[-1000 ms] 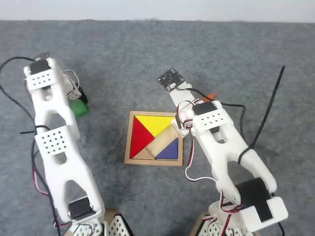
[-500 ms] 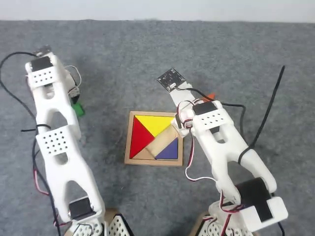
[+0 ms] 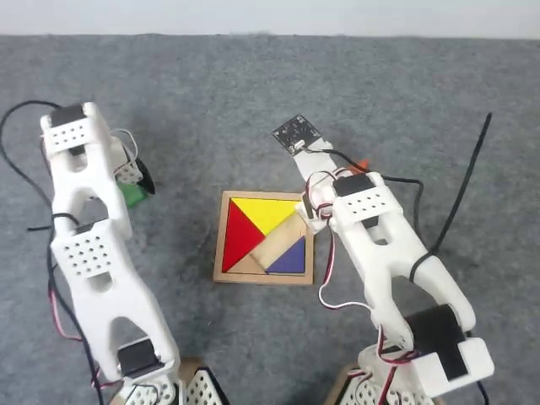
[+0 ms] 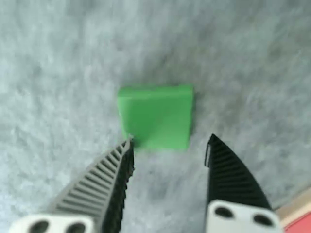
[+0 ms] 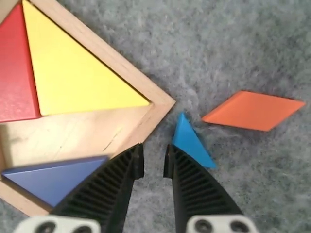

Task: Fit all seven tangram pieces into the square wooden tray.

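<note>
Left wrist view puts the left gripper (image 4: 171,141) nearest. Its claw is released and spread wide, and the fingertips flank the near edge of the green square (image 4: 155,115), which lies flat on the grey carpet (image 4: 58,58). A square has no long axis, but its sides run roughly in line with the fingers, so the claw meets it squarely. I judge the step in hand to be picking up this piece. The next move calls for lowering until the fingers straddle two opposite sides, then clenching. In the high view the piece lies between nine and ten o'clock of the wooden tray (image 3: 221,245), well apart from it.

The right gripper (image 5: 153,148) hangs over the tray's corner, nearly clenched and grasping nothing. Just beside that corner lies a light blue triangle (image 5: 192,143), one sharp tip toward the corner. Beyond it is an orange parallelogram (image 5: 252,110), its long axis crosswise to the fingers, at about two o'clock of the tray. A red triangle (image 5: 17,73), a yellow triangle (image 5: 73,68) and a dark blue triangle (image 5: 53,179) sit inside the tray.
</note>
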Robot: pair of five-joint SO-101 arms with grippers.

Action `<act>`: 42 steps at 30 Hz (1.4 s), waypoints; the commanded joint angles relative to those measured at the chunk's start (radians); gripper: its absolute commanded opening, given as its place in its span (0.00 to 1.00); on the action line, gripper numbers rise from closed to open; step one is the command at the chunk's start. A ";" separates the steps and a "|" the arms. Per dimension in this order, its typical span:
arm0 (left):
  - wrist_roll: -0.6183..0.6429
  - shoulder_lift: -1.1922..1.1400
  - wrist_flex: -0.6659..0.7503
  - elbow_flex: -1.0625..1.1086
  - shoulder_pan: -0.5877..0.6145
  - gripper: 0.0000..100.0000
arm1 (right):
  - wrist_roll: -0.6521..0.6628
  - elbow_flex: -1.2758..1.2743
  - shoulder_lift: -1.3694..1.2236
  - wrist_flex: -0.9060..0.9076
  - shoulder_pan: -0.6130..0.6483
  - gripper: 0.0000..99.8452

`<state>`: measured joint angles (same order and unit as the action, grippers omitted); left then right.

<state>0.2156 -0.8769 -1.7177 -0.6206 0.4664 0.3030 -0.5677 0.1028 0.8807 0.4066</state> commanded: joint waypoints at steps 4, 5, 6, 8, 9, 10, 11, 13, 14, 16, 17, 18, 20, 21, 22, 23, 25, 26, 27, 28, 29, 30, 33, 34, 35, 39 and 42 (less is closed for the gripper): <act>-0.021 0.017 0.038 0.068 0.031 0.24 | -0.005 0.008 0.021 -0.019 -0.012 0.09; -0.023 0.015 0.037 0.068 0.041 0.24 | -0.005 0.008 0.021 -0.019 -0.012 0.09; -0.026 0.015 0.037 0.068 0.052 0.24 | -0.005 0.008 0.019 -0.021 -0.012 0.09; -0.028 0.025 0.043 0.067 0.069 0.24 | -0.005 0.006 0.019 -0.021 -0.012 0.09; -0.028 0.029 0.044 0.067 0.074 0.24 | -0.005 0.006 0.019 -0.021 -0.010 0.09; -0.029 0.032 0.051 0.067 0.074 0.24 | -0.005 0.006 0.019 -0.021 -0.010 0.09; -0.032 0.034 0.054 0.067 0.069 0.24 | -0.005 0.006 0.019 -0.021 -0.010 0.09; -0.057 0.038 0.049 0.038 0.068 0.24 | -0.005 0.006 0.019 -0.021 -0.008 0.09; -0.066 0.038 0.037 0.015 0.068 0.24 | -0.005 0.006 0.019 -0.021 -0.008 0.09; -0.066 0.035 0.017 -0.030 0.074 0.24 | -0.005 0.006 0.019 -0.021 -0.010 0.09; -0.066 0.032 0.015 -0.044 0.075 0.24 | -0.005 0.006 0.019 -0.021 -0.010 0.09; -0.066 0.026 0.018 -0.054 0.075 0.24 | -0.005 0.006 0.019 -0.021 -0.010 0.09; -0.064 0.009 0.040 -0.068 0.075 0.24 | -0.005 0.006 0.019 -0.021 -0.008 0.09; -0.068 0.000 0.052 -0.077 0.074 0.24 | -0.005 0.006 0.019 -0.021 -0.008 0.09; -0.069 -0.009 0.060 -0.088 0.074 0.24 | -0.005 0.006 0.019 -0.021 -0.008 0.09; -0.064 -0.018 0.061 -0.101 0.074 0.24 | -0.005 0.006 0.019 -0.021 -0.008 0.09; -0.064 -0.040 0.058 -0.119 0.074 0.24 | -0.005 0.006 0.019 -0.021 -0.010 0.09; -0.063 -0.054 0.060 -0.128 0.074 0.24 | -0.005 0.006 0.019 -0.021 -0.010 0.09; -0.063 -0.068 0.063 -0.134 0.074 0.24 | -0.005 0.006 0.019 -0.021 -0.010 0.09; -0.063 -0.080 0.064 -0.145 0.075 0.24 | -0.005 0.006 0.019 -0.021 -0.010 0.09; -0.063 -0.086 0.058 -0.157 0.075 0.24 | -0.005 0.006 0.019 -0.021 -0.010 0.09; -0.063 -0.094 0.057 -0.173 0.077 0.24 | -0.005 0.006 0.019 -0.021 -0.010 0.09; -0.072 -0.100 0.040 -0.208 0.072 0.24 | -0.005 0.006 0.019 -0.021 -0.010 0.09; -0.083 -0.098 0.018 -0.229 0.072 0.24 | -0.005 0.006 0.019 -0.021 -0.010 0.09; -0.103 -0.098 -0.015 -0.260 0.072 0.24 | -0.005 0.006 0.019 -0.021 -0.012 0.09; -0.161 -0.080 -0.041 -0.305 0.087 0.24 | -0.005 0.006 0.019 -0.021 -0.013 0.09; -0.219 -0.038 -0.041 -0.292 0.092 0.24 | -0.005 0.006 0.019 -0.021 -0.013 0.09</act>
<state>0.0591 -0.9950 -1.7177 -0.8753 0.5508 0.3030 -0.5677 0.1028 0.8807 0.4081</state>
